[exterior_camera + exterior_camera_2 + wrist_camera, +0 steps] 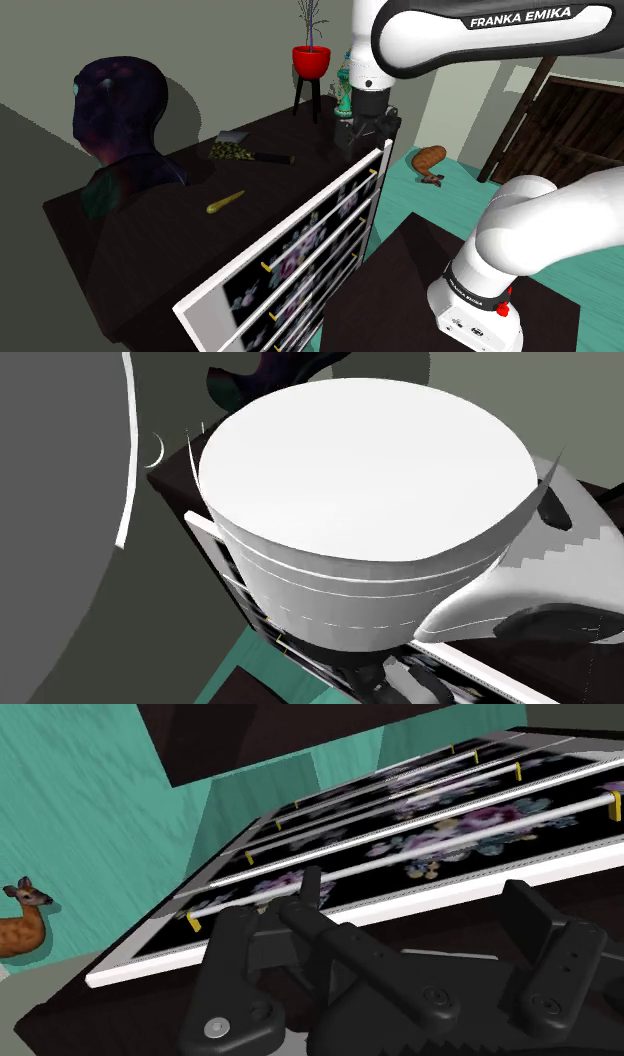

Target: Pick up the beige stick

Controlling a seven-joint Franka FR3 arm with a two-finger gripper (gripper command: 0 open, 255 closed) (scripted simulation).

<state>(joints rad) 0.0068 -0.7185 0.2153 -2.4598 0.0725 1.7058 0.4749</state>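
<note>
the gripper point(365, 128) is held spread and empty near the far end of the drawer front point(300, 250), well apart from the beige stick point(225, 201), which lies flat on the dark tabletop point(160, 218). the cabinet edge could be clipped on approach, or the thin stick nudged and rolled away.

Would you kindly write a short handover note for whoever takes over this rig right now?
Gripper: jaws open, empty, near the upper end of the white-framed floral rack.
Yellowish stick: lying on the dark table, between the dark bust and the rack, apart from the gripper.
Done: nothing grasped.
Left: move to the stick, grasp it, lift.
</note>
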